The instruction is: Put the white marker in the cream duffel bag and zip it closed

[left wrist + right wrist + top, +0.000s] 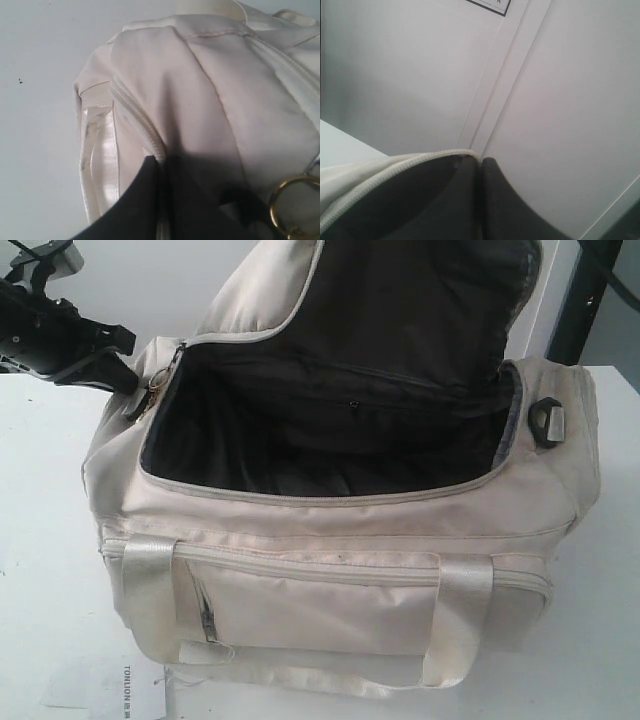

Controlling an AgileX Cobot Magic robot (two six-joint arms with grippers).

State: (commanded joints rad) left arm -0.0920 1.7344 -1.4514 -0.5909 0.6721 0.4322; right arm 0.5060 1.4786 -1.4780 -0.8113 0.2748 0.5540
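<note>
Cream duffel bag (340,540) by paper sheet (118,695) with "TONLION" lettering.

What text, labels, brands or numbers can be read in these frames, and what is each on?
"TONLION": sideways dark print on the white paper sheet beside the cream duffel bag; the remaining characters are too blurred to read.
Black-bordered sign on the wall, right wrist view: cropped, unreadable.
Cream duffel bag: no label or brand visible.
</note>
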